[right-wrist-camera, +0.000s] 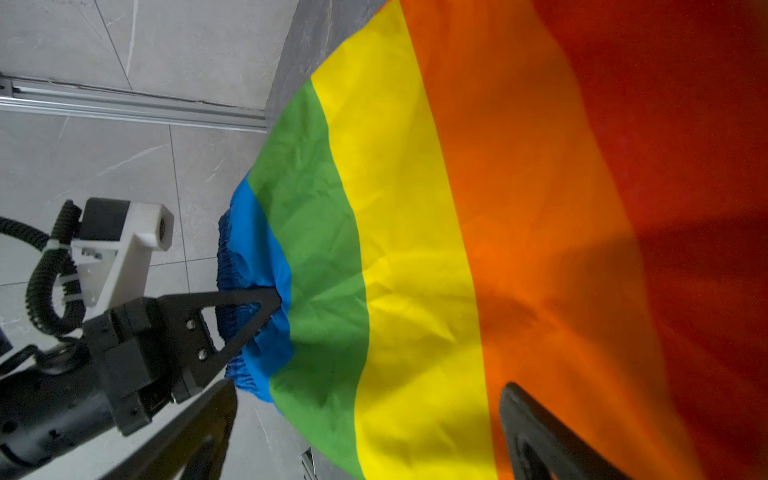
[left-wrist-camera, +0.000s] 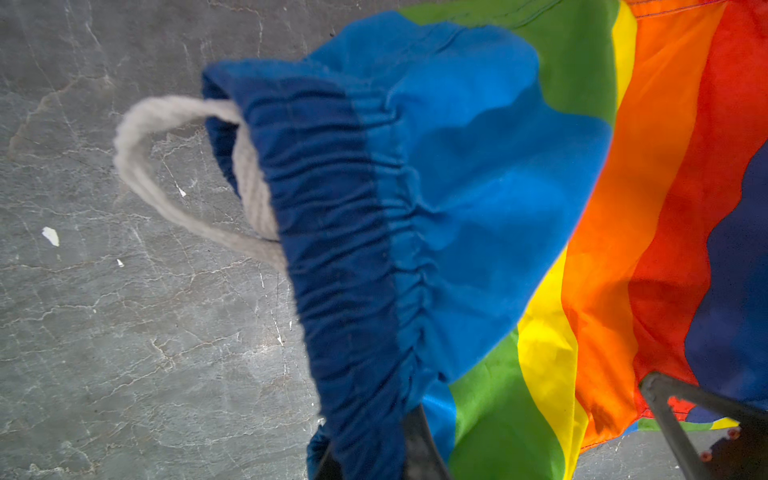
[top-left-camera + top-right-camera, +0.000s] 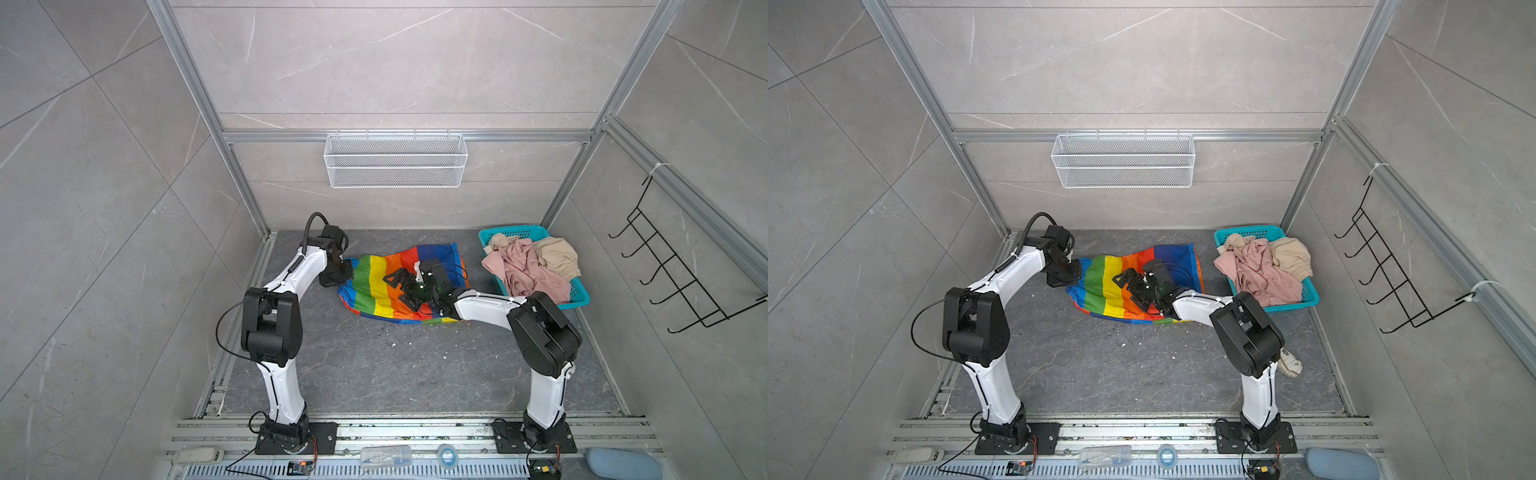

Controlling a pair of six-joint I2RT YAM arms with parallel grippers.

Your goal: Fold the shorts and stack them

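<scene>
The rainbow-striped shorts [image 3: 374, 286] [image 3: 1104, 291] lie spread on the dark floor mat. My left gripper [image 3: 347, 270] [image 3: 1076, 270] is shut on their gathered blue waistband [image 2: 345, 249] at the left edge; the pinch also shows in the right wrist view as the left gripper [image 1: 268, 303]. A white drawstring [image 2: 137, 166] loops out of the waistband. My right gripper [image 3: 397, 286] [image 1: 370, 432] hovers open over the yellow and orange stripes, holding nothing. The pink shorts [image 3: 528, 270] and beige shorts [image 3: 557, 255] lie crumpled in the teal basket [image 3: 579, 297].
A white wire basket [image 3: 395, 160] hangs on the back wall. A black hook rack [image 3: 673, 270] sticks out from the right wall. Aluminium frame posts border the mat. Aluminium rails lie between the arm bases.
</scene>
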